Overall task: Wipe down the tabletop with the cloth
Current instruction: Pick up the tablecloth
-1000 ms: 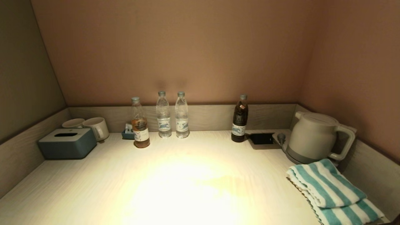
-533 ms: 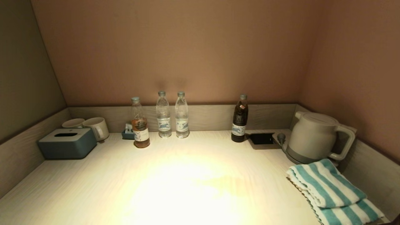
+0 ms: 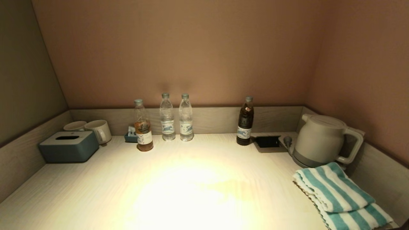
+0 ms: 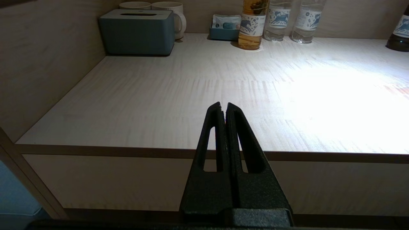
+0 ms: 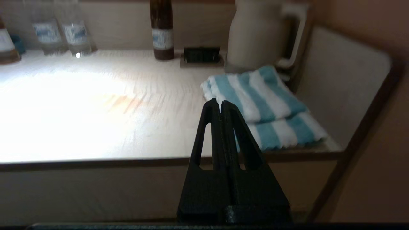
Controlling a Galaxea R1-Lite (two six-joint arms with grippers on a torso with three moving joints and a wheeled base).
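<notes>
A folded teal-and-white striped cloth lies at the front right corner of the pale wooden tabletop, in front of the kettle. It also shows in the right wrist view. My right gripper is shut and empty, held off the table's front edge, short of the cloth. My left gripper is shut and empty, held off the front edge on the left side. Neither gripper shows in the head view. A faint orange stain marks the tabletop right of centre.
Along the back stand three clear bottles, a dark bottle, a white kettle with a black socket beside it, a grey tissue box and two mugs. Low walls bound the left, back and right sides.
</notes>
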